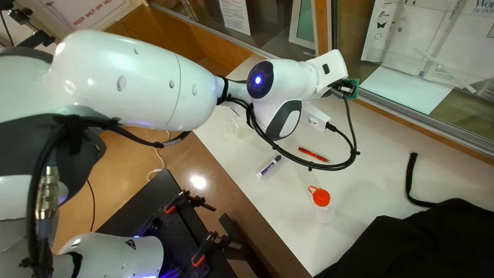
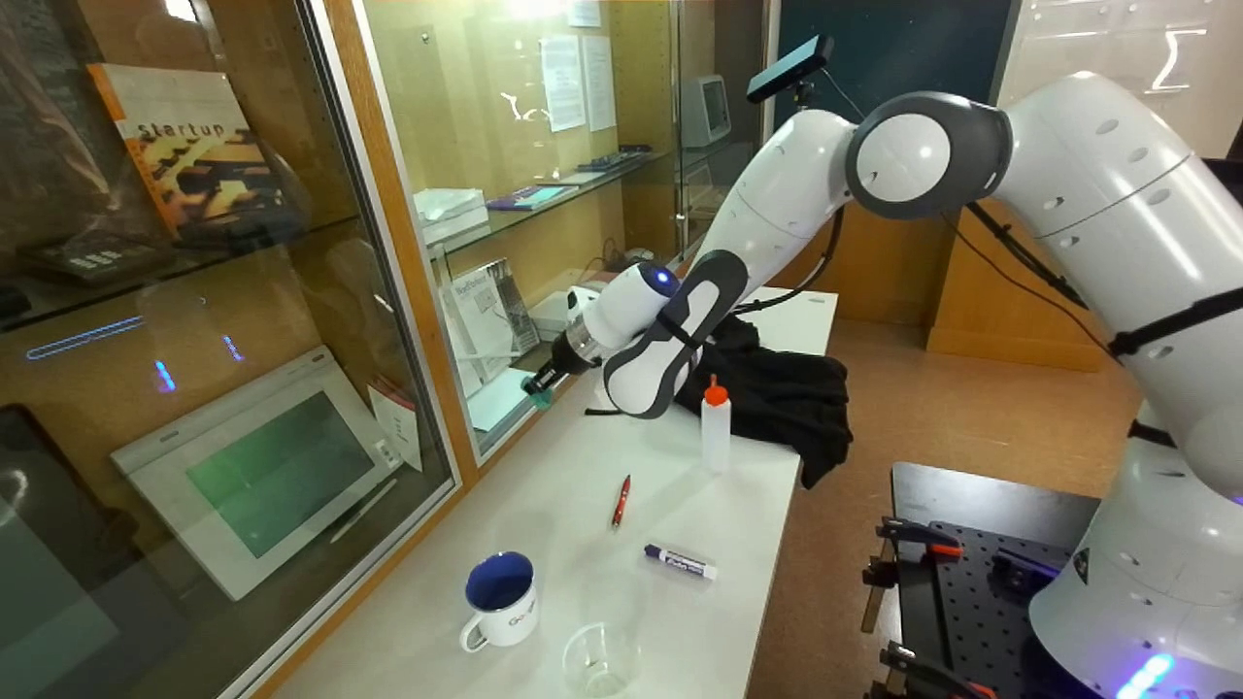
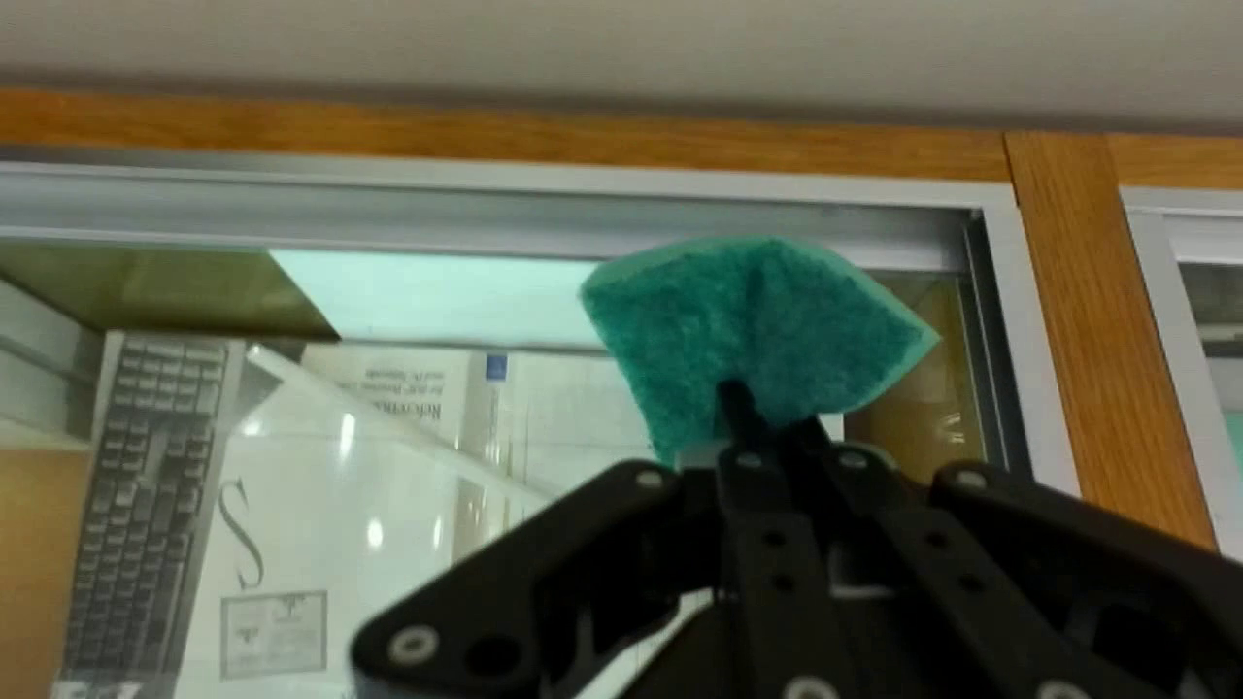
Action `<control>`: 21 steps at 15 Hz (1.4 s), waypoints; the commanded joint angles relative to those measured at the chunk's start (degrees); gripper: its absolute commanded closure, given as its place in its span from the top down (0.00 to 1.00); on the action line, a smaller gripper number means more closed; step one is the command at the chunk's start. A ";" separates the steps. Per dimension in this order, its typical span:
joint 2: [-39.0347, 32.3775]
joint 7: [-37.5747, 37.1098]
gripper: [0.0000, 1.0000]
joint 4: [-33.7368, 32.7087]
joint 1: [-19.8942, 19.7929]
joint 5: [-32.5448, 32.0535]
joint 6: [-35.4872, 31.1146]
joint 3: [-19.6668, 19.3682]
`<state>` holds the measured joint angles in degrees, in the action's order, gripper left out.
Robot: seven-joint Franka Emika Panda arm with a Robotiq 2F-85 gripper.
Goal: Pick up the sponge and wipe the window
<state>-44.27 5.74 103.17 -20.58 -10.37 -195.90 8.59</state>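
White bench [image 2: 699, 515] runs along the window [image 3: 369, 505], where the end effector [image 3: 767, 422] is pinched narrow around the creased teal sponge [image 3: 699, 335], held near the lower metal frame [image 3: 486, 209]; sponge-window contact cannot be determined.

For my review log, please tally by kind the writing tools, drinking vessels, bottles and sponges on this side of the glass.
Writing tools: 2 (red pen, marker)
Drinking vessels: 2 (mug, clear cup)
Bottles: 1 (orange-capped bottle)
Sponges: 1 (teal sponge)
Total: 6
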 commanded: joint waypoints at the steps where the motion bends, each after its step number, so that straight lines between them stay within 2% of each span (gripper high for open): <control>1: -0.45 2.59 0.02 -1.32 -2.07 -4.55 -6.20 1.65; 2: -1.29 3.52 0.02 -6.21 -2.79 -5.34 -3.06 2.64; 9: -5.64 7.43 0.02 -19.08 -3.02 -6.55 -2.18 4.37; 13: -6.12 9.13 0.02 -19.97 -2.91 -6.66 -2.09 4.41; 16: -5.20 10.20 0.02 -19.07 -1.99 -5.79 -2.09 2.89; 20: -2.78 10.58 0.02 -15.11 0.32 -3.70 -2.10 -1.38; 21: -2.23 7.23 0.02 -14.71 2.16 -5.43 -2.11 -4.46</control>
<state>-46.63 14.49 90.37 -22.01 -16.29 -198.01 9.97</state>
